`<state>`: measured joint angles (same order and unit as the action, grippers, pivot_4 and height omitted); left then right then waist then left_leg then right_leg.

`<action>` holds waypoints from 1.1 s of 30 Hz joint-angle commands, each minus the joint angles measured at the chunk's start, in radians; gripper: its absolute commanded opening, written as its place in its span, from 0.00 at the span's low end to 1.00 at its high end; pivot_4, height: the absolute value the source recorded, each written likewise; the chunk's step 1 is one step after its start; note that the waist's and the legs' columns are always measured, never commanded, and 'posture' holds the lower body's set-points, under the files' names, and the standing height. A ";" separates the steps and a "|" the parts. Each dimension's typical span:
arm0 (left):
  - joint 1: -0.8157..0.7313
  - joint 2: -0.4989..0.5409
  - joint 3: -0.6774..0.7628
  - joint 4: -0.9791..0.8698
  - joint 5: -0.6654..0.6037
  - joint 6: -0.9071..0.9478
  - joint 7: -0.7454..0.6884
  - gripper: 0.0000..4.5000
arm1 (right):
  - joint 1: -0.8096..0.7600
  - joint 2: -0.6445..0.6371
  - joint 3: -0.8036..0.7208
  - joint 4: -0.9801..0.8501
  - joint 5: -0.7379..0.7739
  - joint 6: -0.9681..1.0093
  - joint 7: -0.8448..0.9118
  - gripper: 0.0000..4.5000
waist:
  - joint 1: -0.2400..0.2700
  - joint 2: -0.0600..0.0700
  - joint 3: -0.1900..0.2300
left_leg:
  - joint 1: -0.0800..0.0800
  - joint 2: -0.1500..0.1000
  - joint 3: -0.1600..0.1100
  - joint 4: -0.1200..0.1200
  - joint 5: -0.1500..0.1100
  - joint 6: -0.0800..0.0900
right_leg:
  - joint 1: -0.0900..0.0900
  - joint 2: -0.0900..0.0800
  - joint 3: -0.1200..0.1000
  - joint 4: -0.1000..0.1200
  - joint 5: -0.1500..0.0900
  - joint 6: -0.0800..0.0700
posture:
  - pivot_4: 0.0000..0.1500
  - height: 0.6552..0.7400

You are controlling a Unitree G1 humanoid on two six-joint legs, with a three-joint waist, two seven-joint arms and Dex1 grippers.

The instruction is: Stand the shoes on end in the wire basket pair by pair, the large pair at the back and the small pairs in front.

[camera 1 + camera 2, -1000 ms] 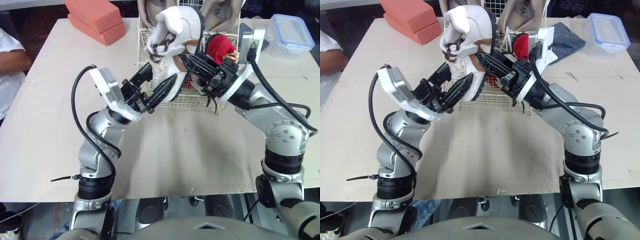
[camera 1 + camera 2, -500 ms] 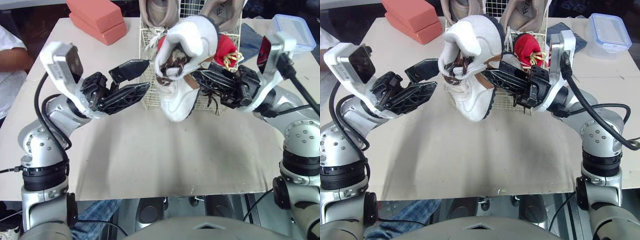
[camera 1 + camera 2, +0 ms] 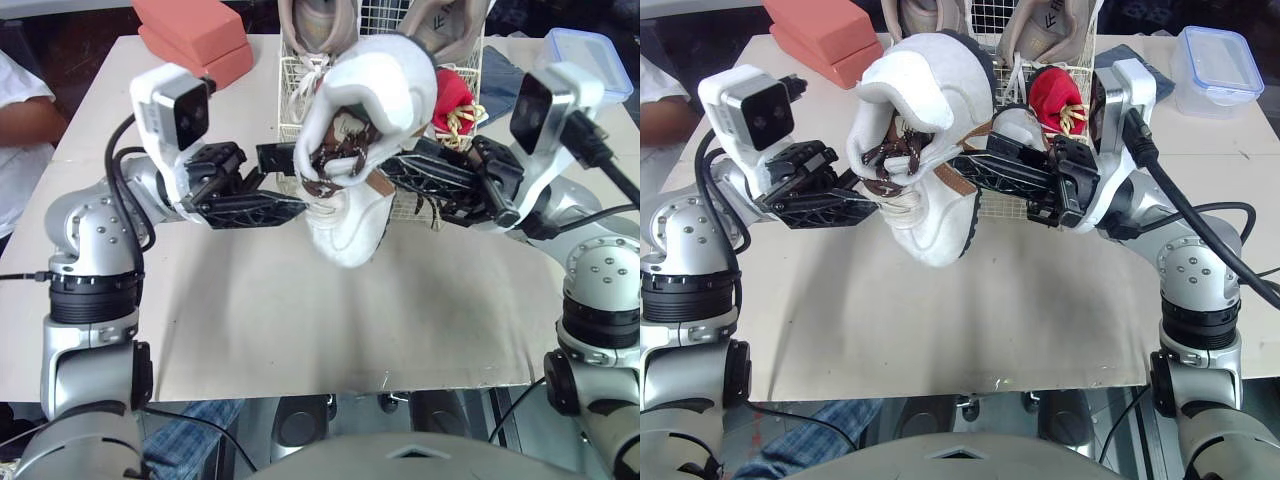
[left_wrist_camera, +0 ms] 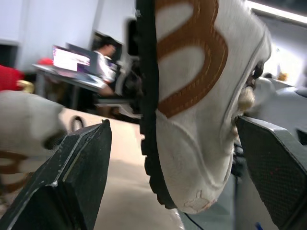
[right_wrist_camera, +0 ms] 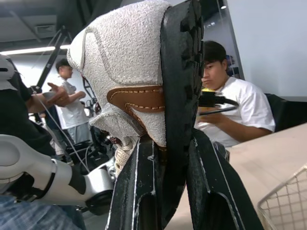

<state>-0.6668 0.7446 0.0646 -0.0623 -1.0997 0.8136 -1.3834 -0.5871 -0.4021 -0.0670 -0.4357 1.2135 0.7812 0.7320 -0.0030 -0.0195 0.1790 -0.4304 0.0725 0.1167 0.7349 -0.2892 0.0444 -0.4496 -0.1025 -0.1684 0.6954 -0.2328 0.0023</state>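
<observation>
Right gripper has the white shoe in the air at frame centre, just in front of the wire basket.
Right jaws are clamped on the shoe's black sole edge and brown-trimmed side. The shoe is tilted, opening and laces toward the camera, clear of the surface. Left gripper jaws are wide apart, one finger on either side of the shoe's lower end; can't tell if they touch it. The basket is at upper centre, with the large tan pair upright at the back and a red shoe at front right. Pink blocks are upper left and a lidded plastic box is upper right.
</observation>
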 commanded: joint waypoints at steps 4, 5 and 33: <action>-0.065 -0.020 -0.016 0.040 0.042 0.017 -0.079 0.60 | -0.015 0.018 0.007 -0.036 0.002 -0.030 0.019 0.00 | -0.001 0.000 0.000 | 0.000 0.000 0.000 0.000 0.000 0.000 | 0.000 0.000 0.001 0.000 0.000 0.000 | 1.00 0.36; -0.069 -0.019 -0.016 0.046 0.046 0.018 -0.088 0.51 | -0.012 0.017 0.007 -0.038 -0.002 -0.031 0.021 0.00 | -0.002 0.000 0.000 | 0.000 0.000 0.000 0.000 0.000 0.000 | 0.000 0.000 0.001 0.000 0.000 0.000 | 1.00 0.36; -0.188 0.040 0.066 0.180 0.122 0.085 -0.172 0.90 | 0.004 -0.018 0.019 -0.026 -0.059 -0.057 0.028 0.00 | -0.005 0.001 0.000 | 0.000 0.000 0.000 0.000 0.000 0.000 | 0.000 0.000 0.001 0.000 0.000 0.000 | 1.00 0.36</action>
<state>-0.8361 0.7899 0.0901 0.1223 -0.9673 0.9219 -1.5702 -0.5720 -0.4231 -0.0357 -0.4364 1.1430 0.7388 0.7505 -0.0076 -0.0190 0.1794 -0.4306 0.0728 0.1165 0.7350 -0.2892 0.0444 -0.4498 -0.1029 -0.1671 0.6956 -0.2328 0.0024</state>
